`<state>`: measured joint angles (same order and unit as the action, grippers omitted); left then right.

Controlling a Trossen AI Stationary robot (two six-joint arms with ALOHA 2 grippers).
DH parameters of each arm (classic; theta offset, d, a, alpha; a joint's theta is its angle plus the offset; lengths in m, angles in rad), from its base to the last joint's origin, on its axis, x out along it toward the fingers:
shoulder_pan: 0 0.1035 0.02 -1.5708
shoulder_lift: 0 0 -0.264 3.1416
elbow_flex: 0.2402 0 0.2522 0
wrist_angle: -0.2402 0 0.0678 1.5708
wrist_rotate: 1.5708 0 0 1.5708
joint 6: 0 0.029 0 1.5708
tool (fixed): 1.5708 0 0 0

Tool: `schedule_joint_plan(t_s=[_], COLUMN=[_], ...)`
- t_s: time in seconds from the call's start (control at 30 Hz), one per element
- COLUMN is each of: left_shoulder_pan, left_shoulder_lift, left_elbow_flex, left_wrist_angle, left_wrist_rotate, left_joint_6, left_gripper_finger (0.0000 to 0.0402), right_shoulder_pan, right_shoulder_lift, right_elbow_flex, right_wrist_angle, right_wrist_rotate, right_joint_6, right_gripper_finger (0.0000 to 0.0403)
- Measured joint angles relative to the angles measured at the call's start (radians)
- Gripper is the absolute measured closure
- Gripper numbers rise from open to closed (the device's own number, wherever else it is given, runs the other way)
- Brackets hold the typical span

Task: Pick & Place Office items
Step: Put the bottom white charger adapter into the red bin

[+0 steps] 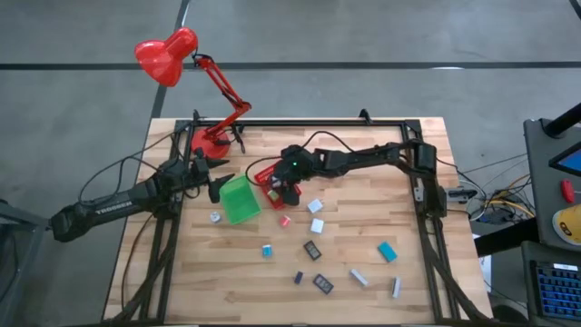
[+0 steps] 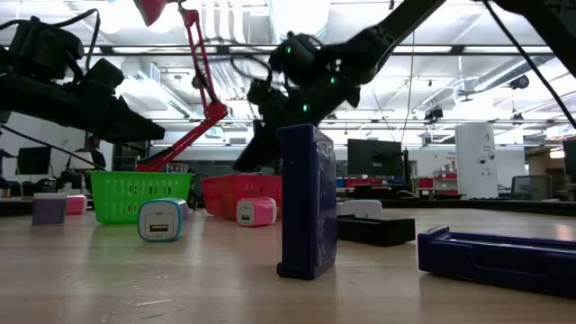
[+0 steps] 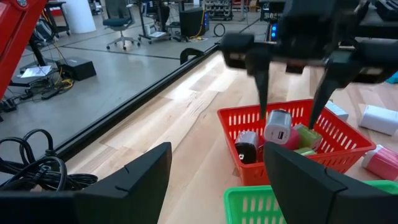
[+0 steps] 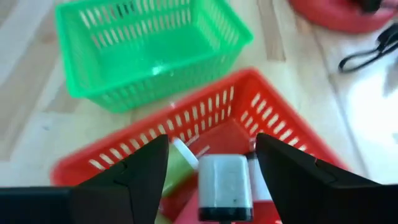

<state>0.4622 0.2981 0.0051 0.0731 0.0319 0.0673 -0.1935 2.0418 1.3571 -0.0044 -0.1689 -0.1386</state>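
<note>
My right gripper (image 1: 280,186) hangs open over the red bin (image 1: 264,171), fingers pointing down. A grey-white block (image 3: 278,127) lies in the bin on other small items, below and between the fingertips (image 3: 263,112) and clear of both; it also shows in the right wrist view (image 4: 225,180). My left gripper (image 1: 221,178) is open and empty at the far left side of the green bin (image 1: 240,200). Several office items lie loose on the table: white cubes (image 1: 315,207), a red one (image 1: 284,220), a teal block (image 1: 388,252), black pieces (image 1: 312,250) and grey sticks (image 1: 359,277).
A red desk lamp (image 1: 168,56) stands with its base (image 1: 213,143) at the table's far left, cables beside it. A dark frame rail (image 1: 300,123) runs along the far edge. In the low view a dark blue piece (image 2: 308,202) stands upright near the front.
</note>
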Motion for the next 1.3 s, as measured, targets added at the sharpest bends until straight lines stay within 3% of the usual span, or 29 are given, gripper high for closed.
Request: schedule_joint_plan(t_s=[0.4, 0.67, 1.07, 1.13, 1.3], left_shoulder_pan=[0.000, 0.000, 0.000, 0.000, 0.000], left_shoulder_lift=[0.001, 0.002, 0.011, 0.015, 0.018], left_elbow_flex=[0.000, 0.000, 0.000, 0.000, 0.000], left_wrist_angle=[0.000, 0.000, -0.007, -0.005, -0.007], left_wrist_rotate=[0.000, 0.000, 0.000, 0.000, 0.000], left_joint_6=[0.000, 0.000, 0.000, 0.000, 0.000], left_gripper_finger=[0.0145, 0.0145, 0.0145, 0.0145, 0.0145], right_shoulder_pan=[0.116, 0.142, 0.264, 0.291, 0.343], right_shoulder_lift=[-0.209, -0.306, -0.412, -0.427, -0.466], right_elbow_flex=[-0.005, -0.098, -0.367, -0.406, -0.472], right_wrist_angle=[-0.229, -0.329, -0.235, -0.201, -0.124], right_wrist_rotate=[0.302, 0.279, 0.274, 0.280, 0.307], right_joint_6=[-0.068, -0.009, 0.292, 0.240, -0.091], right_gripper_finger=[0.0168, 0.0168, 0.0168, 0.0168, 0.0168])
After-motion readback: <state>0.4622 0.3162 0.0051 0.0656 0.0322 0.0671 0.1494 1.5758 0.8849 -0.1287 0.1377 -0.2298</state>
